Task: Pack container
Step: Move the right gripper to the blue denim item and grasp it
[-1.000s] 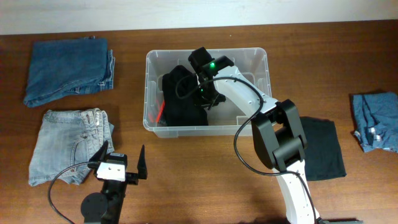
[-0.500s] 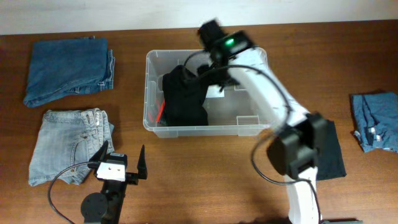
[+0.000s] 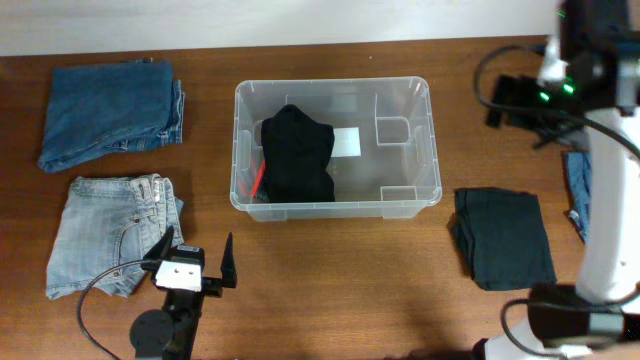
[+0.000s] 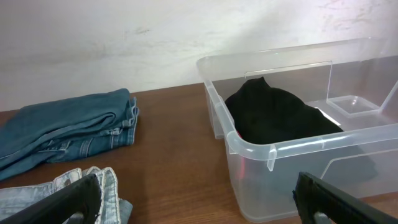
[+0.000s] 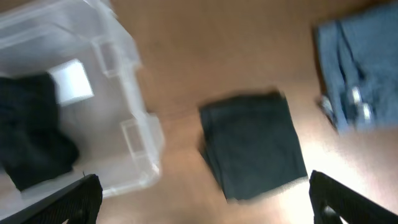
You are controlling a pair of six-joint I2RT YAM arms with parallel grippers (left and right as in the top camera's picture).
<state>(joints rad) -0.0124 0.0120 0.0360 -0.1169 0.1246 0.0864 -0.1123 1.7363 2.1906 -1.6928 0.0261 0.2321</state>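
The left gripper (image 3: 197, 252) sits at the near edge of the wooden table (image 3: 330, 290), its jaws spread wide with nothing between them. Just to its left lies a pair of light-wash jeans (image 3: 110, 235), folded flat. Over on the right side, at about the same depth, a folded black garment (image 3: 505, 238) rests on the bare wood, apart from everything else.

Beyond these, at the middle of the table, stands the container (image 3: 400, 208), a clear plastic bin, upright and open at the top. A black garment (image 3: 295, 155) lies bunched in its left half, and a white label (image 3: 345, 142) shows on the base just beside it. A thin red streak runs along that garment's left edge; what it is cannot be told.

The right gripper (image 5: 202, 202) hangs above the table to the right of the container, its jaws wide and empty. A crumpled blue garment (image 5: 357, 68) lies by the right edge.

Farthest left, a pair of dark blue jeans (image 3: 110, 112) lies folded.
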